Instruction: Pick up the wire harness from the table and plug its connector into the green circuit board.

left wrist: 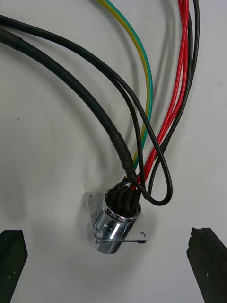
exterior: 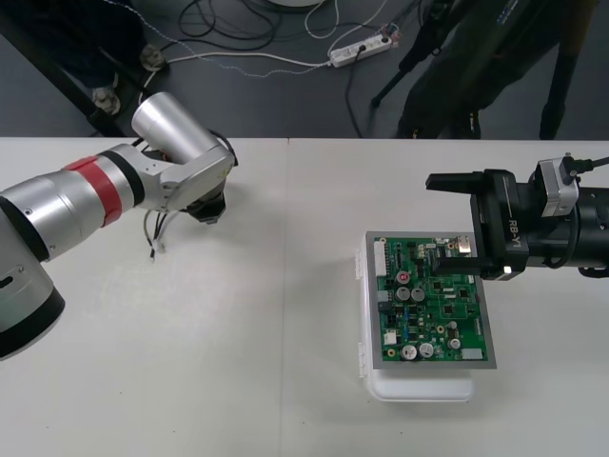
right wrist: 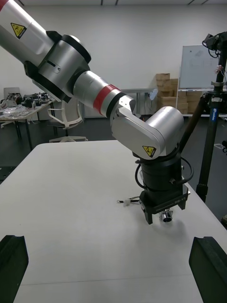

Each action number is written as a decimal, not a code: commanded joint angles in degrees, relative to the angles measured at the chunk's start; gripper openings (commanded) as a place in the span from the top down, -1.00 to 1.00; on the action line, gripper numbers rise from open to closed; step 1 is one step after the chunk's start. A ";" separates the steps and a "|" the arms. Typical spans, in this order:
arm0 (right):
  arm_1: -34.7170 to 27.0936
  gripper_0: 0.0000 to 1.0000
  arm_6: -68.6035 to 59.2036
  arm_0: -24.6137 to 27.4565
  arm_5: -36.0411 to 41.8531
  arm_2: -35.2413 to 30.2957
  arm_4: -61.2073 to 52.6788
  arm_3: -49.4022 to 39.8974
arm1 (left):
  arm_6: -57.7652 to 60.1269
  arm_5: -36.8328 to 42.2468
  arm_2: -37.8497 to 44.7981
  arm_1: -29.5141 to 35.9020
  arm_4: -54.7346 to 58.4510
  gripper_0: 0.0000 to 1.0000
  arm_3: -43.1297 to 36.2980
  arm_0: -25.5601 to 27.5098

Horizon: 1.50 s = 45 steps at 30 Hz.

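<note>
Pale table [exterior: 285, 343], harness socket [left wrist: 116, 222] between spread fingers [left wrist: 12, 258] of left gripper [left wrist: 109, 232]

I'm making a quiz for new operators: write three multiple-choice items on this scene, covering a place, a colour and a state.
1. The green circuit board lies: A) at the table's left edge; B) partly below the right gripper; C) on the floor.
2. The thin-wired harness includes a wire coloured: A) red; B) blue; C) purple.
3. The left gripper's black fingers are: A) open, flanking the round metal socket; B) shut on that socket; C) shut on wires.
Key: B, that gripper overlaps the board; A, red runs into the socket; A, fingers stand apart at both sides.
</note>
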 commanded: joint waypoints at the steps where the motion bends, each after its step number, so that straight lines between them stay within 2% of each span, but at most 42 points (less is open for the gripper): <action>1: -2.16 -1.00 1.19 -1.80 -0.23 0.09 -0.96 -0.31 | -10.08 3.11 -0.31 -1.57 -0.99 -1.00 1.56 -3.25; 16: -2.60 -1.00 1.63 -1.80 -0.23 0.01 -1.49 0.92 | -10.26 5.48 -2.68 -2.89 -1.16 -1.00 5.69 -3.34; 33: -2.60 -1.00 2.42 -1.80 -0.23 0.01 -1.57 0.92 | -10.17 6.10 -2.68 -2.98 0.07 -0.97 5.78 -3.25; 34: -2.60 -1.00 2.51 -1.80 -0.23 0.01 -1.66 0.92 | -10.26 6.10 -2.68 -2.98 0.07 -0.80 5.78 -3.25; 36: -2.60 -1.00 2.60 -1.80 -0.23 0.01 -1.57 0.92 | -10.34 6.10 -2.68 -2.98 0.33 -0.15 5.78 -3.25; 37: -2.60 -1.00 2.69 -1.80 -0.23 0.01 -1.66 0.92 | -10.34 6.10 -2.68 -2.98 0.68 0.43 5.78 -3.25; 38: -2.60 -1.00 2.78 -1.89 -0.23 0.01 -1.66 1.01 | -10.34 6.10 -2.77 -3.15 0.86 0.87 5.78 -3.25; 39: -2.60 -1.00 2.86 -1.80 -0.23 0.01 -1.57 0.92 | -10.34 6.10 -2.77 -3.24 0.95 1.00 5.78 -3.25; 45: -2.60 -1.00 2.86 -1.80 -0.23 0.01 -1.57 1.18 | -9.82 6.71 -5.41 -3.68 1.12 1.00 5.78 -3.25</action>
